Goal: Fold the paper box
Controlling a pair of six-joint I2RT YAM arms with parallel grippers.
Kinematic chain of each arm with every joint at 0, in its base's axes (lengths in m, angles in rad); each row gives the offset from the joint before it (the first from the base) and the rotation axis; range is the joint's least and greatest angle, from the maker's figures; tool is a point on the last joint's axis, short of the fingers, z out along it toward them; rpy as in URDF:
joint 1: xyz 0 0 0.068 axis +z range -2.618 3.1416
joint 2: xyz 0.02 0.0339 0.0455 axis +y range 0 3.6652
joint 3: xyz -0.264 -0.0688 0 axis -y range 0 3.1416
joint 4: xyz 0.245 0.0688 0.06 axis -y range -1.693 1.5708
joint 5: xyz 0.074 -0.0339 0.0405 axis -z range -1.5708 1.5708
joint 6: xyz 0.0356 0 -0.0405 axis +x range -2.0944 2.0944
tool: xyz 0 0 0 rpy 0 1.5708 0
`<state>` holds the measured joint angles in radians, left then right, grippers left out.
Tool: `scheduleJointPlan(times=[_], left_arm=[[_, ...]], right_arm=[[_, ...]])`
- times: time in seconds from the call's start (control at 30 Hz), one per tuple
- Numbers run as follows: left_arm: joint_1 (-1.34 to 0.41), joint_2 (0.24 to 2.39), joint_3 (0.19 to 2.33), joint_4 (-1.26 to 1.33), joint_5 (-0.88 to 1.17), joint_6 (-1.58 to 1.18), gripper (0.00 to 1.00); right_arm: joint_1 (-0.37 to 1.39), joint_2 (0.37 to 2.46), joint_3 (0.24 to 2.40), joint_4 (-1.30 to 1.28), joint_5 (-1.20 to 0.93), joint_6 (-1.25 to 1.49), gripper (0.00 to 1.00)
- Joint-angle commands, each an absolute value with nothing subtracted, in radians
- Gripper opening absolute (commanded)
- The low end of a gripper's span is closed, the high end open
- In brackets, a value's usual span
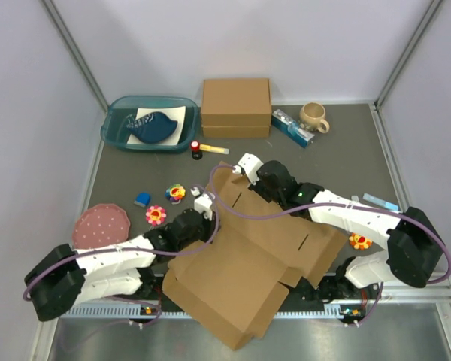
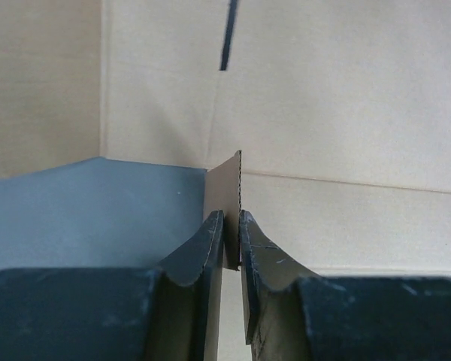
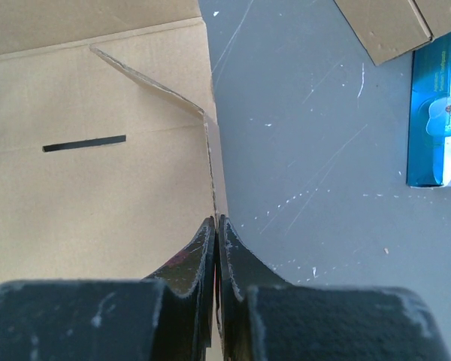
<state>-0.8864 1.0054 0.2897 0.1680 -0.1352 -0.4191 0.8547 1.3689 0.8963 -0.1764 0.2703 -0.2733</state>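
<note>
Brown corrugated cardboard forms the paper box. It lies as a mostly flat die-cut sheet on the table, and its nearest corner overhangs the table's near edge.

Containers:
- Beyond the paper box's far left corner stands one teal bin. It holds one dark blue fish-shaped dish and one white sheet.
- Straight beyond the paper box's far edge sits one closed cardboard box.
- Beyond the paper box's far right sits one beige mug.

Counts:
- Three flower toys: two left of the paper box, one just right of it.
- One pink plate, left of the paper box.

Fingers:
- The left fingers are closed on a thin upright flap at the paper box's left edge.
- The right fingers are pressed together on a raised flap at the paper box's far corner.
</note>
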Motion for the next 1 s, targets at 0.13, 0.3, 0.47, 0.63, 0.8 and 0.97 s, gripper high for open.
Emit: scheduleJointPlan(times=[0.13,0.3,0.47,0.63,0.8,0.97], left_arm=[[-1.081,1.164,0.376,0.166,-0.374,-0.370,0.27],[-1.138,1.250,0.436,0.117,-0.466,-0.432,0.41],[-1.137,1.146,0.512,0.017,-0.551,-0.437,0.55],[-1.137,0.991,0.600,-0.041,-0.615,-0.374,0.67],[-1.077,0.904,0.620,-0.026,-0.657,-0.348,0.77],[-0.806,0.939,0.630,-0.048,-0.517,-0.420,0.76]], right_arm=[[0.891,1.353,0.911,-0.187,0.276,-0.281,0.00],[0.903,1.362,0.911,-0.196,0.296,-0.293,0.00],[0.911,1.358,0.917,-0.209,0.319,-0.302,0.00],[0.916,1.345,0.922,-0.218,0.327,-0.305,0.00],[0.919,1.335,0.919,-0.219,0.324,-0.305,0.00],[0.919,1.318,0.911,-0.219,0.305,-0.307,0.00]])
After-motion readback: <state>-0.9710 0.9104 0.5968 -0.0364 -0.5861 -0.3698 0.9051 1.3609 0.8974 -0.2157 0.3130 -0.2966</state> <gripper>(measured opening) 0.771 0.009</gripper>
